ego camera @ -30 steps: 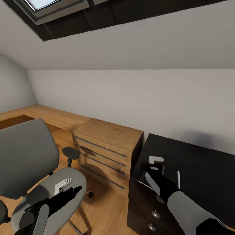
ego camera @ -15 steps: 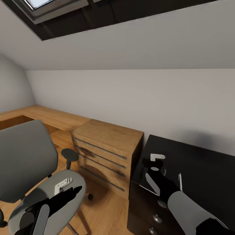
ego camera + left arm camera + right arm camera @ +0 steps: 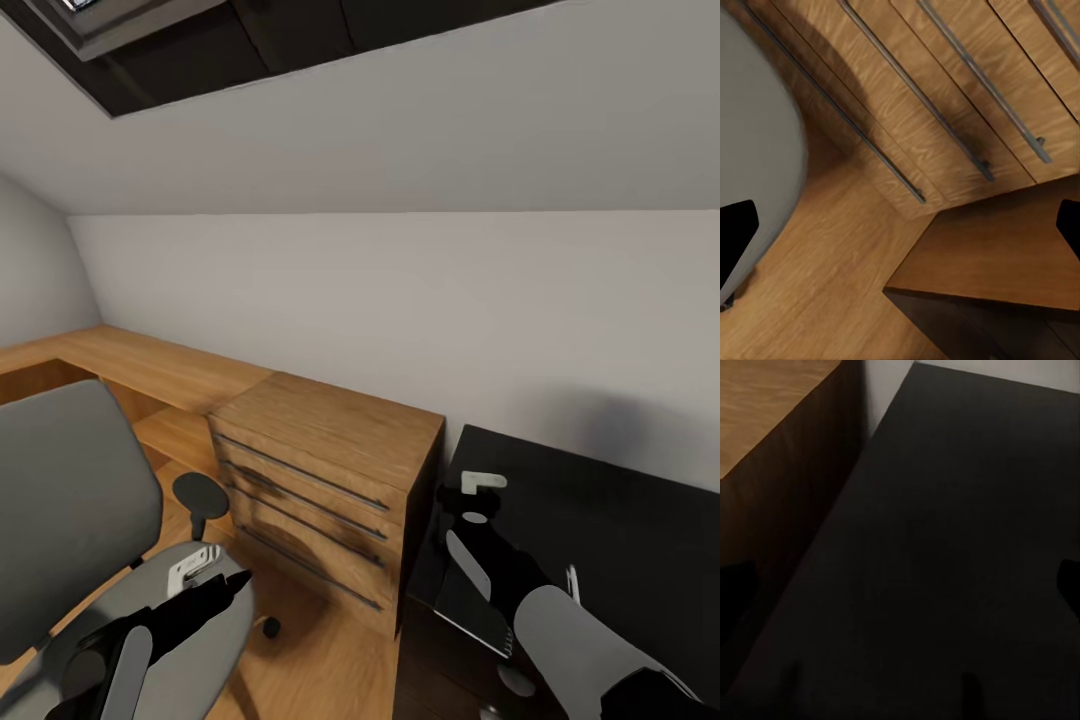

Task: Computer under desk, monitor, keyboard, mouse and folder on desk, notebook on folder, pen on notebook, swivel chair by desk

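We see black surface (image 3: 610,520) butted against the wood drawer chest (image 3: 320,470). Swivel chair (image 3: 70,520) sits on chest's other side, apart from surface. Right tool (image 3: 478,495) hangs over surface edge nearest chest, fingers spread, nothing btwn. Left tool (image 3: 215,580) over chair seat, spread, empty. Pen (image 3: 573,583) lies on surface, further from chest than right tool.

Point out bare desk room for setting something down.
The desk top is bare from the wall toward its middle, beyond the right gripper. The near edge is crowded: the notebook and pen lie there beside the right arm.
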